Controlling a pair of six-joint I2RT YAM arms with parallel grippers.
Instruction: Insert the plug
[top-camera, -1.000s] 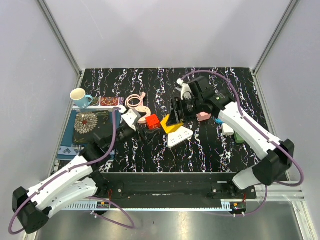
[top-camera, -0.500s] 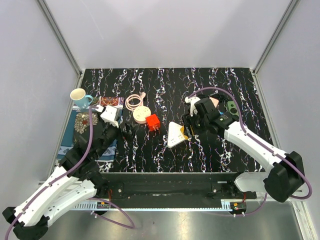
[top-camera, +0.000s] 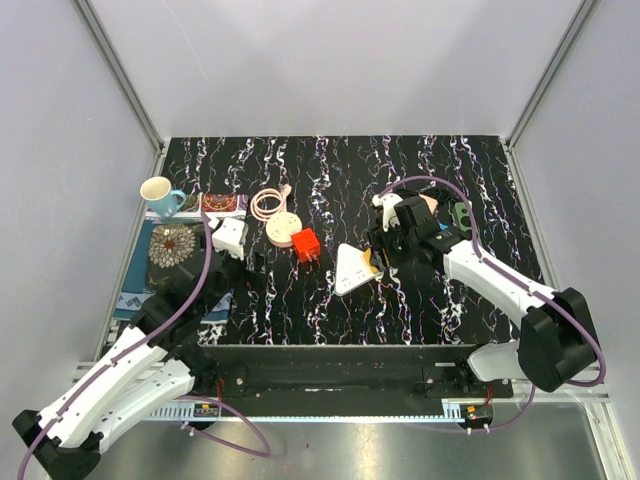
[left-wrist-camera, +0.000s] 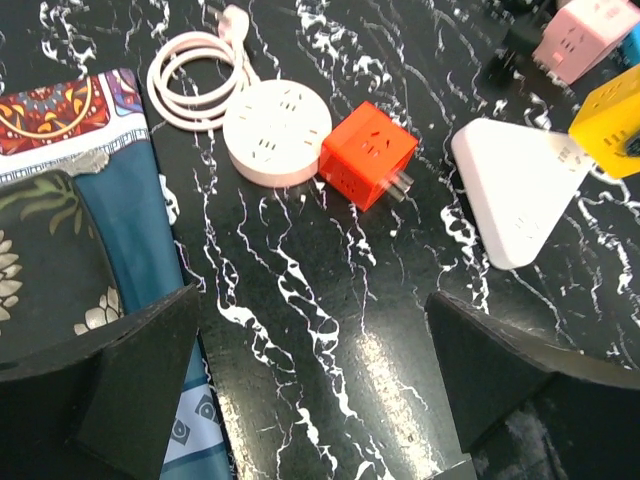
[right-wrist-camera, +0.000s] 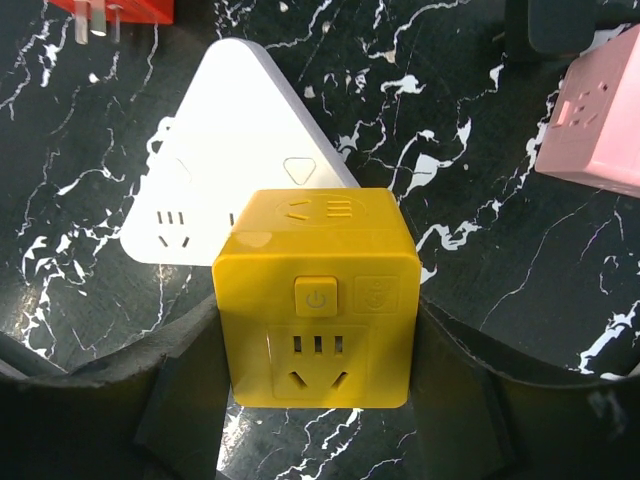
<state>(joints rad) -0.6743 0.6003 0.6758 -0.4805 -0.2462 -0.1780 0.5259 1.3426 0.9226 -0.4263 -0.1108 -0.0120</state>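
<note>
Yellow plug (right-wrist-camera: 318, 295), a cube, fills the lower middle of the right wrist view, pinched between the two dark fingers (right-wrist-camera: 190, 385) of the right gripper (right-wrist-camera: 320, 390), one pressed on each side face. Its near face carries a five-hole outlet, a square button with a power symbol, and a second button whose mark is too small to read. The upper face shows three short raised bars and a curved mark.

Just behind and partly under the plug lies a white triangular strip (right-wrist-camera: 215, 150), with a five-slot outlet and a small triangle mark. Whether the plug touches it cannot be told. A pink block (right-wrist-camera: 600, 125) sits at the right edge, and a red cube (right-wrist-camera: 120, 10) is cut off at the top left.

In the left wrist view the left gripper (left-wrist-camera: 315, 390) has its jaws spread wide, holding nothing, over bare table. Above centre, the red cube, its prongs pointing to the lower right, touches a round socket (left-wrist-camera: 277, 132) with a coiled cable (left-wrist-camera: 195, 70). A patterned mat (left-wrist-camera: 60, 250) lies at the left.

At the upper left of the top view stands a mug (top-camera: 158, 193).
</note>
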